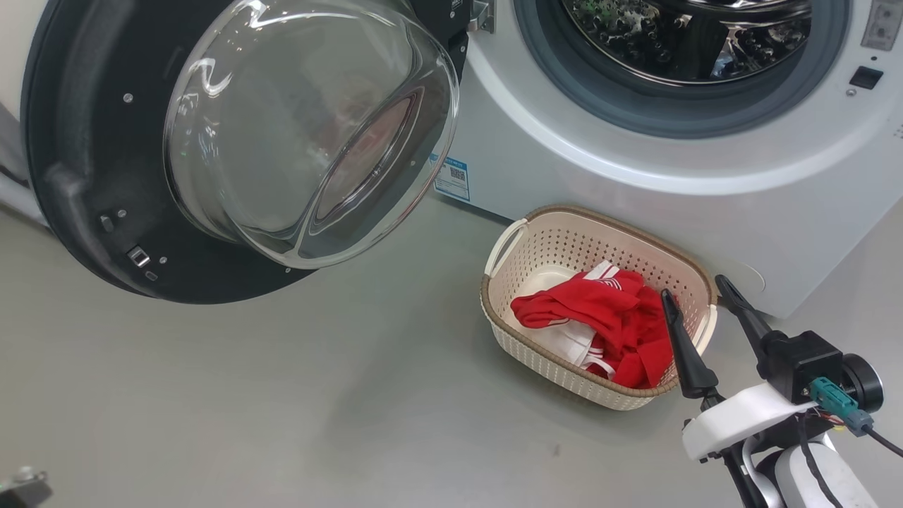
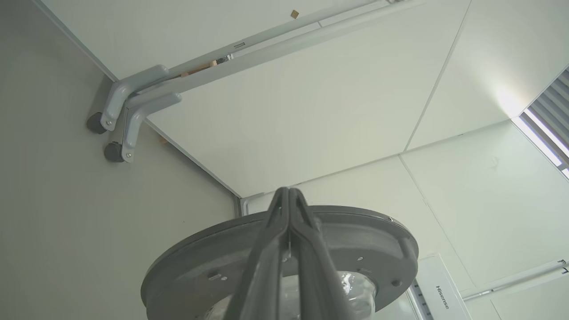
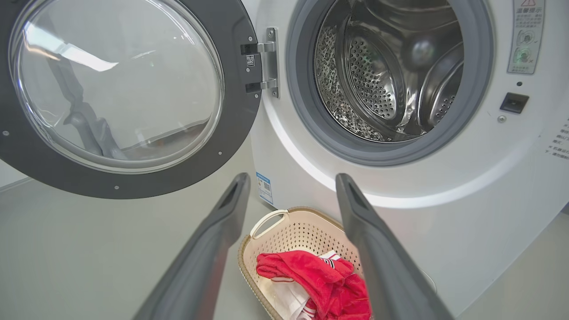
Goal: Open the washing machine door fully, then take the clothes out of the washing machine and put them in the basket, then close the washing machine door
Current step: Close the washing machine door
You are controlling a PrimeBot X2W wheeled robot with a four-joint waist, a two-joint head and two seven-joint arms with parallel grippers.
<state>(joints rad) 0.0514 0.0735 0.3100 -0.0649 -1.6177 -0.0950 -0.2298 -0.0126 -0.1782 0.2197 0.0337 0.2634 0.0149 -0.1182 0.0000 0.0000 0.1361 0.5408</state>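
Clothes (image 1: 600, 317) lie in the basket (image 1: 571, 240); right gripper (image 1: 693, 286) fingers apart beside it, left gripper (image 2: 289, 192) fingers together by the open washing machine door (image 1: 70, 176).

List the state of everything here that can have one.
washing machine door, swung wide open.
washing machine, drum looks empty.
basket, upright on the floor.
clothes, heaped in the basket.
left gripper, shut, empty.
right gripper, open, empty.

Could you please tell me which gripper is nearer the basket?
Right. The right gripper is open at the basket; the left gripper, shut, is over by the door.
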